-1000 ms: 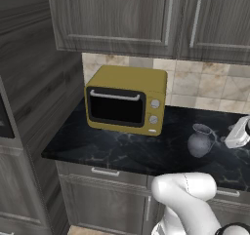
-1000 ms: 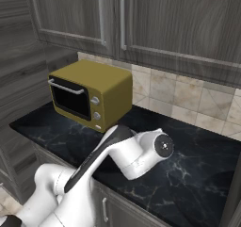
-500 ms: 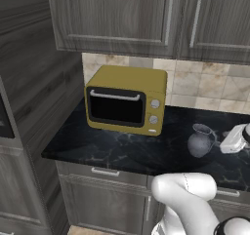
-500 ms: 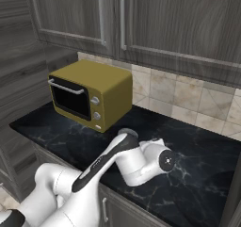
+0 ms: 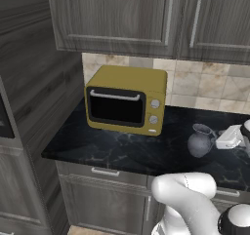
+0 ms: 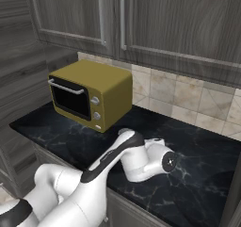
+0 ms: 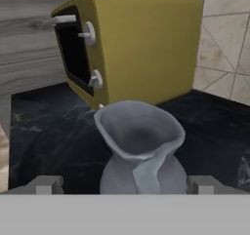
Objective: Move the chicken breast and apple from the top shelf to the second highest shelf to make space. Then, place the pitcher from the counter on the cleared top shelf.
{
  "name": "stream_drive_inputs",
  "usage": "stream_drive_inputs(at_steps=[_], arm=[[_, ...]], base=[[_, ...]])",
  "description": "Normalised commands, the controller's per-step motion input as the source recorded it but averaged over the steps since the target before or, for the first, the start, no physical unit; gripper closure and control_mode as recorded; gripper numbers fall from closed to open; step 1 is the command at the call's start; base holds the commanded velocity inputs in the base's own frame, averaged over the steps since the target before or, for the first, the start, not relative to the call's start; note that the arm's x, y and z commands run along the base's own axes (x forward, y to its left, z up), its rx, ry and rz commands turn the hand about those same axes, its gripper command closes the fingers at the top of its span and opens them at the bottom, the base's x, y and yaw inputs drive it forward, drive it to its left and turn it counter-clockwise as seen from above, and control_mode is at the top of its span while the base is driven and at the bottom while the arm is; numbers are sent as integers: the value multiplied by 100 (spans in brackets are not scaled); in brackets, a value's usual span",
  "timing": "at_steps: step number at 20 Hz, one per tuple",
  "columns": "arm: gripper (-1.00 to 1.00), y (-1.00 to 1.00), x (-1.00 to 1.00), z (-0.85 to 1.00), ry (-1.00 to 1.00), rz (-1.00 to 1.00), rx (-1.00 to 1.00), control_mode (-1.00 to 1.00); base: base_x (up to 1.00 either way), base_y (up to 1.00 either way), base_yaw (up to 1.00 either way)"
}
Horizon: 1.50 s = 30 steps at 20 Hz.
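Observation:
The pitcher (image 5: 200, 140), a grey-blue jug, stands upright on the black counter (image 5: 112, 148) to the right of the yellow oven. My gripper (image 5: 222, 140) hangs level with it at its right side. In the hand view the pitcher (image 7: 139, 151) is close and centred, flared rim towards me, and the gripper (image 7: 124, 185) is open. One fingertip (image 7: 46, 184) stands on each side of the belly, neither touching it. The chicken breast, the apple, the top shelf and the second highest shelf are out of view.
The yellow oven (image 5: 126, 100) sits on the counter's left half, just behind and left of the pitcher. Dark wood cabinets (image 5: 146, 14) hang above, a tiled wall (image 5: 205, 85) runs behind, and a tall dark panel (image 5: 29, 83) closes the left end.
My arm has dropped lower and the hand has moved left towards the pitcher. The jaws have stayed open and the pitcher has not moved.

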Motion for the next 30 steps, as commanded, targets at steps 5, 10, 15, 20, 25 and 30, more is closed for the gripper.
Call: stream_drive_inputs(at_steps=[5,10,15,20,25,30], arm=[[-100,-4,12,0,0,0,1,-100],[-100,-16,3,-1,0,0,0,-100],[-100,-5,0,-5,0,0,0,-100],[-100,0,0,-3,2,0,0,-100],[-100,3,0,-3,6,0,0,-100],[-100,13,0,-10,5,0,0,-100]], base=[[0,0,0],[0,0,0],[0,0,0],[0,0,0],[0,0,0],[0,0,0]])
